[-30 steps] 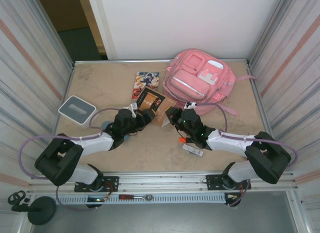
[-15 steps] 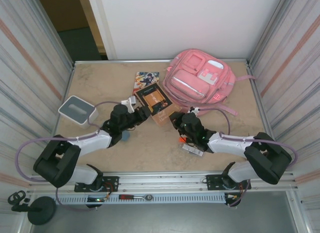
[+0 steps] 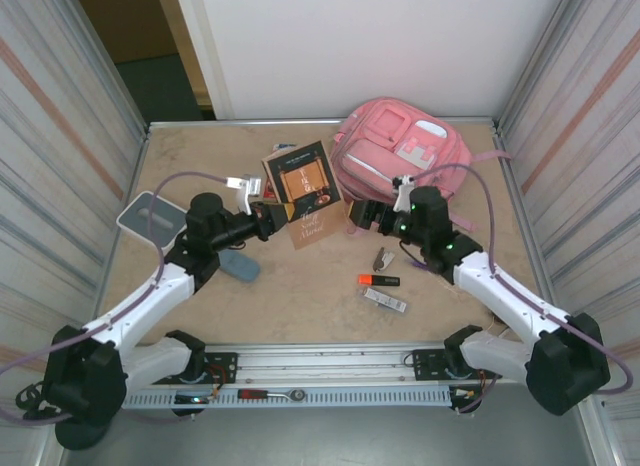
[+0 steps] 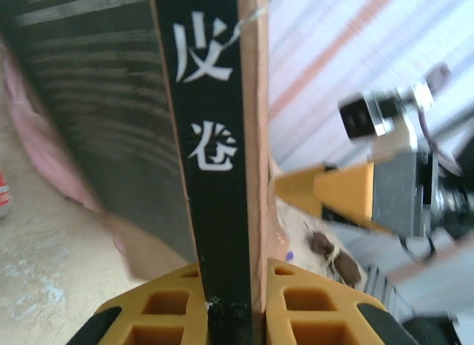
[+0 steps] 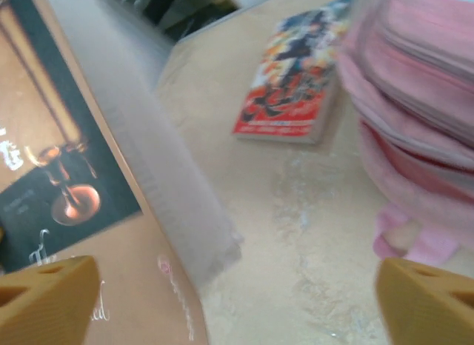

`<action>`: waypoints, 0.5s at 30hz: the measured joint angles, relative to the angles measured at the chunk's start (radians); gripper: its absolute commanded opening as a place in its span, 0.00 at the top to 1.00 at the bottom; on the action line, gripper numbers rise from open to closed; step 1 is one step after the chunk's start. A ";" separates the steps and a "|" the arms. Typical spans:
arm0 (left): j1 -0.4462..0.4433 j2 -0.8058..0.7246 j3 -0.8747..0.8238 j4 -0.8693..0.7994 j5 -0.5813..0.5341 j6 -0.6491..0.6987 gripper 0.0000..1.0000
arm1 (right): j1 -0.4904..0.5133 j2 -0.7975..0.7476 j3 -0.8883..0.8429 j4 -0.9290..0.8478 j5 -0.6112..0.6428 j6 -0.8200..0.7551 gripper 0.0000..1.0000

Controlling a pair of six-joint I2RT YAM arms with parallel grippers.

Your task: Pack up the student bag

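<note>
The student bag [image 3: 400, 156], a pink backpack, lies at the back right of the table; its pink fabric [image 5: 422, 101] shows at the right of the right wrist view. My left gripper [image 3: 264, 214] is shut on a brown-and-black book [image 3: 305, 191], held on edge above the table just left of the bag. The black spine with white characters [image 4: 215, 138] runs up from between my yellow fingers [image 4: 163, 308]. My right gripper [image 3: 360, 216] hangs open between the book and the bag, nothing between its fingertips [image 5: 44, 300]. The book's cover [image 5: 44, 175] is at its left.
A comic book [image 3: 285, 151] lies behind the held book, flat on the table [image 5: 296, 78]. A grey-white box [image 3: 150, 218] sits at the left, a blue object [image 3: 238, 264] beneath my left arm. An orange marker [image 3: 378, 280], a small white item [image 3: 385, 301] and a metal piece [image 3: 381, 256] lie in front.
My left gripper has taken the book from my right gripper, lifted it higher and carried it back and leftward. My right gripper has let go, risen and swung back toward the bag, uncovering the marker.
</note>
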 measured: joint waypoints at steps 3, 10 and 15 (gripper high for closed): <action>0.000 -0.025 0.032 -0.060 0.096 0.098 1.00 | -0.061 0.023 0.055 -0.029 -0.190 -0.102 0.01; -0.003 -0.031 0.081 -0.109 0.298 0.201 1.00 | -0.068 0.104 0.126 -0.023 -0.453 -0.202 0.01; -0.003 -0.031 0.099 -0.094 0.407 0.209 1.00 | -0.065 0.148 0.132 0.059 -0.583 -0.205 0.01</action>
